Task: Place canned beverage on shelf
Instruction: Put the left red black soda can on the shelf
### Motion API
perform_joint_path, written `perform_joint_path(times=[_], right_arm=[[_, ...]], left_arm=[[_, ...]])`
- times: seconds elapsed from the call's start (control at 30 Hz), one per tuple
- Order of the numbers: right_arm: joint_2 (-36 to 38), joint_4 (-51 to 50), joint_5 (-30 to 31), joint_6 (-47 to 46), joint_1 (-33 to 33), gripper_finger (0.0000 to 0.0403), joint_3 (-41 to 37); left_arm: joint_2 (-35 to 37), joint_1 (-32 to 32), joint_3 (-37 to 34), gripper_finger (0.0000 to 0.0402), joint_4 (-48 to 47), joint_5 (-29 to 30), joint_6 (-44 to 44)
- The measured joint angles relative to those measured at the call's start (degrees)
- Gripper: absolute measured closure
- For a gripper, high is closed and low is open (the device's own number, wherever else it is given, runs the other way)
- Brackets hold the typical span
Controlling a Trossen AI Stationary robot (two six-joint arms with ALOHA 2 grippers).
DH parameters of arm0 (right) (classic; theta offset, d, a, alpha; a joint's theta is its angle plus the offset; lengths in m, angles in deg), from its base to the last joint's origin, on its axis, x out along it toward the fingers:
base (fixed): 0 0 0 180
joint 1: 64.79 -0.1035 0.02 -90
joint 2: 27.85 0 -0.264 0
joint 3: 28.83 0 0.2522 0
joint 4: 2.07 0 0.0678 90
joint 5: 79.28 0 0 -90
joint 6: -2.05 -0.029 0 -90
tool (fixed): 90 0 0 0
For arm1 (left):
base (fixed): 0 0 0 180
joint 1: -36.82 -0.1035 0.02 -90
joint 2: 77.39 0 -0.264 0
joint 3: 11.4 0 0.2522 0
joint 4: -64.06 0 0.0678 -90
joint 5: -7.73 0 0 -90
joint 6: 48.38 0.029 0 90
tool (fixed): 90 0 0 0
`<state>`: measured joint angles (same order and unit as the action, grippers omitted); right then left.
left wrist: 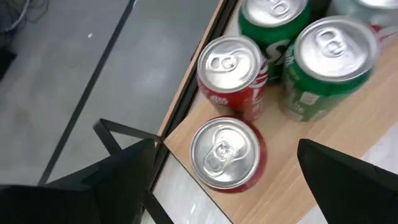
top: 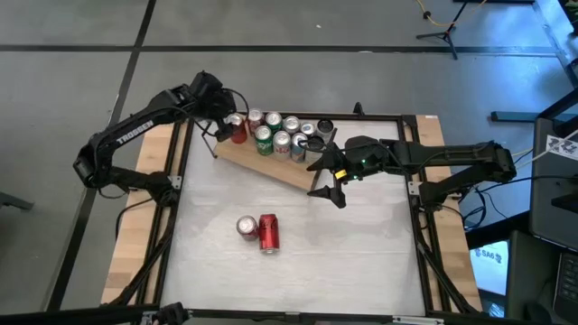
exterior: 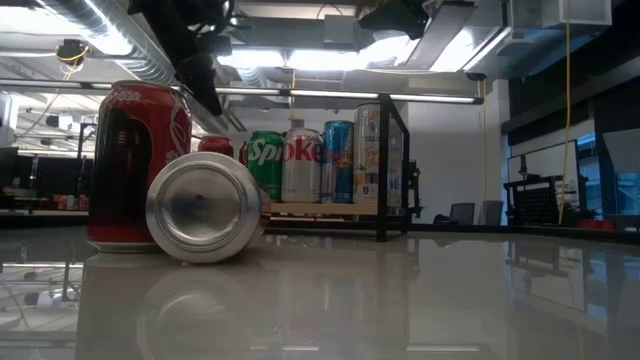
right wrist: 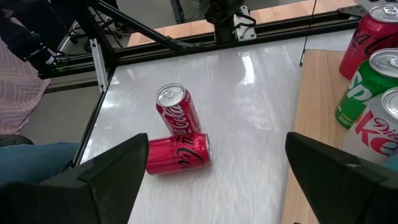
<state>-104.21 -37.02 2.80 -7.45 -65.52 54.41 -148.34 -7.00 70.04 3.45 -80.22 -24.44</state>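
High view: left hand (top: 219,117) wide open, empty, over shelf (top: 262,162); right hand (top: 327,181) likewise.

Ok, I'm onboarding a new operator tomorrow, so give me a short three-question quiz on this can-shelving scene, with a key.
1. True or false: both red cola cans off the light-brown wooden shelf board stand upright.
2. Which claw hangs over the red cans at the shelf's end? A left claw; B right claw.
3. Fill in: both claws are ____.

Key: 1 false: the upright red cola can stands; the toppled red cola can lies on its side on the pale tabletop. 2 A. 3 open.
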Motion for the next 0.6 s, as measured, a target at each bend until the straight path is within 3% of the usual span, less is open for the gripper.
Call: perform_joint_path(times=[0.6], right_arm=[[0.0, 0.0, 0.0, 0.0, 0.0, 0.0031, 0.0]], left_arm=[[7.3, 8.5, 0.0, 0.0020, -0.3, 0.3, -13.1]])
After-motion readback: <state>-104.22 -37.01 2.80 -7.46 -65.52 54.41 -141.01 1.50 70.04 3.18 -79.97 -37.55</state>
